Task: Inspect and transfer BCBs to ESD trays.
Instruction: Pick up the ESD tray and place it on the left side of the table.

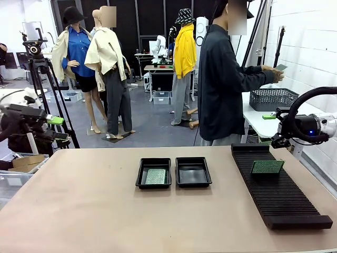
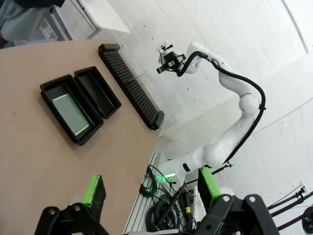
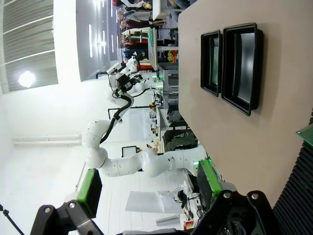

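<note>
Jaws on both arms are hanging spread wide
One green board (image 1: 155,176) is lying flat in the left black tray (image 1: 140,180); another board (image 1: 267,167) is leaning in the ribbed rack (image 1: 287,203) on the surface (image 1: 79,211)

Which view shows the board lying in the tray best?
Left wrist view: the board appears largest, its whole face open in the tray. The front view shows it smaller and foreshortened. The right wrist view sees that tray nearly edge-on, so the board is hard to make out.
</note>
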